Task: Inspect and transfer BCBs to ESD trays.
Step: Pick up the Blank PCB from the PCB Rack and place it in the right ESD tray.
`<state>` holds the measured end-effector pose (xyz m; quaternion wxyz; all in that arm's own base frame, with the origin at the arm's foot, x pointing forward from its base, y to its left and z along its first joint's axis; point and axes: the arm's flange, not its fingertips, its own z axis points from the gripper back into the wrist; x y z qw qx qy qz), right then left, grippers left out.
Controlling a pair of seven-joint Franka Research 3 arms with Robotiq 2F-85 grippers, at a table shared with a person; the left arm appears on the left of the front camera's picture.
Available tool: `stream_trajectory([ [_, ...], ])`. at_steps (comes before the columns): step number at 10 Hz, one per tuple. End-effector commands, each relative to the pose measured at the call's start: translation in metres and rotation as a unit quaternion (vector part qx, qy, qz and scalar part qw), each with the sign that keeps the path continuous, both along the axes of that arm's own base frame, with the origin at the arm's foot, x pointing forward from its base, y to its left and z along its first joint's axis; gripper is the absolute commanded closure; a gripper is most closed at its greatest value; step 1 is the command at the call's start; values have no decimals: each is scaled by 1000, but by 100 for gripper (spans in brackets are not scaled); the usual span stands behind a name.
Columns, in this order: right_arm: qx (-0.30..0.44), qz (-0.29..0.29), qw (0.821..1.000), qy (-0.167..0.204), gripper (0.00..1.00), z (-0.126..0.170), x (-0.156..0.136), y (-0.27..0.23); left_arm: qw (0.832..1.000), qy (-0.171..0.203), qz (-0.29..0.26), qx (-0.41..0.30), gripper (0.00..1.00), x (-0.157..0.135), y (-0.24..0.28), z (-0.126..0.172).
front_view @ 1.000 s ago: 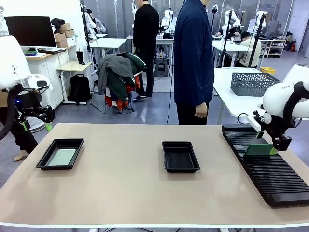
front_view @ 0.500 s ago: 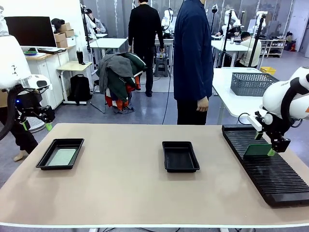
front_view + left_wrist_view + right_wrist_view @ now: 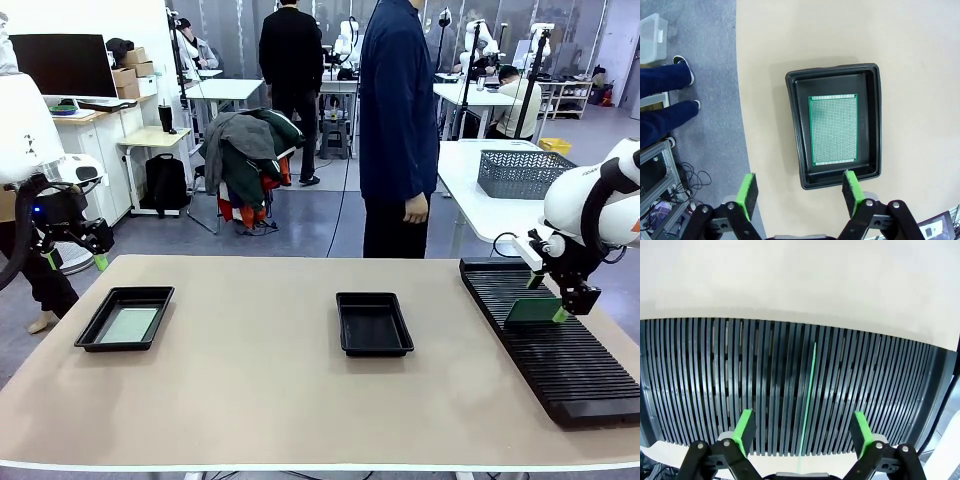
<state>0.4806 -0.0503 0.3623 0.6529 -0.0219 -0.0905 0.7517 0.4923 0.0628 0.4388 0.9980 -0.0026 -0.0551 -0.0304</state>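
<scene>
One BCB (image 3: pixel 128 324) lies flat in the left ESD tray (image 3: pixel 92 326); the left wrist view looks straight down on this board (image 3: pixel 833 130) in its tray (image 3: pixel 796 130). My left gripper (image 3: pixel 74 255) hangs open above the table's left edge, its fingers (image 3: pixel 746 192) short of the tray. The middle ESD tray (image 3: pixel 375 351) holds nothing. Another BCB (image 3: pixel 530 311) stands on edge in the slotted rack (image 3: pixel 570 375). My right gripper (image 3: pixel 558 298) is open over it. In the right wrist view the board (image 3: pixel 808 390) is a thin green line between the spread fingers (image 3: pixel 744 429), touching neither.
The long black rack (image 3: pixel 715 370) fills the table's right side. A person in dark blue (image 3: pixel 398 130) stands at the far edge, hand hanging. A grey basket (image 3: pixel 520 172) sits on another table behind. Bare tabletop (image 3: pixel 250 390) lies between the trays and the front edge.
The right arm's upper part has shifted slightly while its gripper stays over the standing board. The left arm has not moved. People in the background have walked on.
</scene>
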Motion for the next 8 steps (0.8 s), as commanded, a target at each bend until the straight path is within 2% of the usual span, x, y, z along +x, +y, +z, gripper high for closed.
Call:
stream_trajectory([
  [1,-1,-2,1000,0,0,0,0,-3,1000,-3,1,-3,10,-1,0,-2],
  [3,0,-1,1000,1,0,1,0,1,1000,-3,1,-3,10,-1,0,-2],
  [8,-9,-23,1000,14,16,-3,6,-5,1000,-3,1,-3,10,-1,0,-2],
])
